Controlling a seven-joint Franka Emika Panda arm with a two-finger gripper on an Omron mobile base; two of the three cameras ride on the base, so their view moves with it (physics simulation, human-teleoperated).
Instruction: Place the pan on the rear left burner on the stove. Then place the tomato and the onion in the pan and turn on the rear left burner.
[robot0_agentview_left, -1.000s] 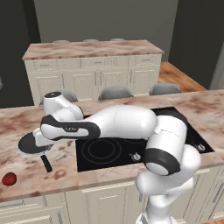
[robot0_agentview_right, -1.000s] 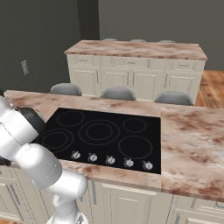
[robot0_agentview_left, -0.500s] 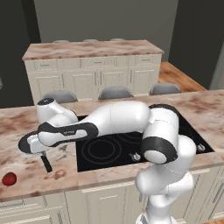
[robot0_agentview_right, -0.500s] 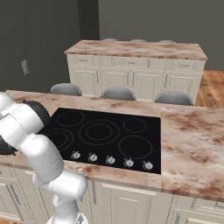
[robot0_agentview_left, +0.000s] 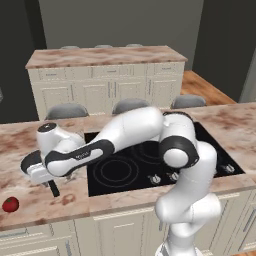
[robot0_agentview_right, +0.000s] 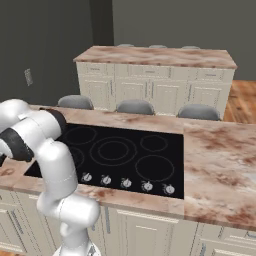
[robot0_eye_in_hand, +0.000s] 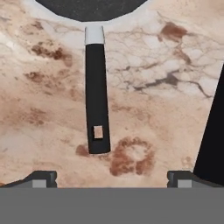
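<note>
Since a moment ago the arm has swung further left and dropped lower, so the gripper (robot0_eye_in_hand: 111, 176) now hangs just above the table (robot0_agentview_left: 30, 210) left of the stove (robot0_agentview_right: 125, 150), right over the pan (robot0_agentview_left: 30, 161). Its jaws stand spread wide with nothing between them, one dark tip at each side of the pan's black handle (robot0_eye_in_hand: 96, 96) as seen from the hand. That handle points toward the near edge of the table, and the dark bowl lies beyond it, partly hidden under the wrist. I judge the pan to be stiff and fairly heavy at the bowl end, so a grip far out on the handle would let it sag or twist; taking the handle close to its pale collar, squarely across its narrow width, looks safer. Its smooth black finish may be slippery, so a firm, centred pinch seems wise. The tomato (robot0_agentview_left: 10, 204) sits alone near the front left of the table, well apart from the pan. The rear left burner (robot0_agentview_right: 80, 135) is bare, waiting on the far left of the glass.
</note>
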